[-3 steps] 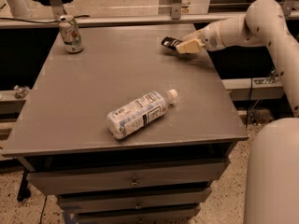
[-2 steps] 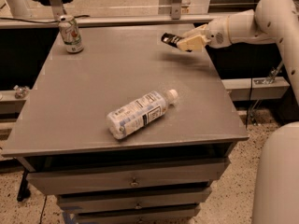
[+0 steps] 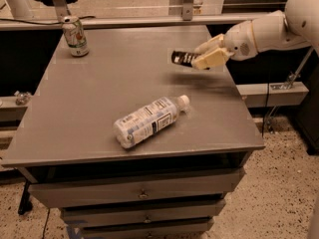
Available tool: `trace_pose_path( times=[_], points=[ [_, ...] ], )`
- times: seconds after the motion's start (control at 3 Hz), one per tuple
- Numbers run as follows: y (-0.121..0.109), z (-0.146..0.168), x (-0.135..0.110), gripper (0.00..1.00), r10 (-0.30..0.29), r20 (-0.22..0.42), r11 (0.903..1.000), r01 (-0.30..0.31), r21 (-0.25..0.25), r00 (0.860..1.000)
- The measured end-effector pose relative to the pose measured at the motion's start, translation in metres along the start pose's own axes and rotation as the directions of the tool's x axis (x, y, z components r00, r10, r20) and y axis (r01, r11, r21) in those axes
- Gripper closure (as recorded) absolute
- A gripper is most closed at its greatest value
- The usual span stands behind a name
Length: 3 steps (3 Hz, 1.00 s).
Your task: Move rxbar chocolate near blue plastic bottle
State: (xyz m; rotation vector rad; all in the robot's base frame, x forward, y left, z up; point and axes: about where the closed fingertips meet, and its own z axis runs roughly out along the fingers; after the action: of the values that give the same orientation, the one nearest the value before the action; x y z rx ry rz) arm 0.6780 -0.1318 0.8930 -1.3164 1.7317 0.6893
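Note:
The blue plastic bottle lies on its side near the front middle of the grey table, white cap pointing right and back. My gripper reaches in from the right and is shut on the rxbar chocolate, a dark flat bar that sticks out to the left of the pale fingers. The bar hangs in the air above the table's right side, behind and to the right of the bottle. Its shadow falls on the table below.
A green-and-white soda can stands upright at the table's back left corner. The table's right edge lies just under my arm. Drawers sit below the table front. A rail runs behind the table.
My gripper has lifted the rxbar chocolate off the back right of the table and carried it forward and a little left, toward the bottle. The bottle and the can have not moved.

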Motion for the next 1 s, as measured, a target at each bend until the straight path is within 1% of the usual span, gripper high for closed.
trace_pose_path(
  times=[0.33,0.67,1.0],
  points=[
    [0.046,-0.003,0.025,1.0,-0.037,-0.098,0.9983,0.032,-0.049,0.995],
    [0.08,-0.004,0.048,1.0,-0.058,-0.166,0.996,0.045,-0.078,0.984],
    [0.097,-0.01,0.057,1.0,-0.078,-0.2,0.9935,0.059,-0.097,0.977]
  ],
)
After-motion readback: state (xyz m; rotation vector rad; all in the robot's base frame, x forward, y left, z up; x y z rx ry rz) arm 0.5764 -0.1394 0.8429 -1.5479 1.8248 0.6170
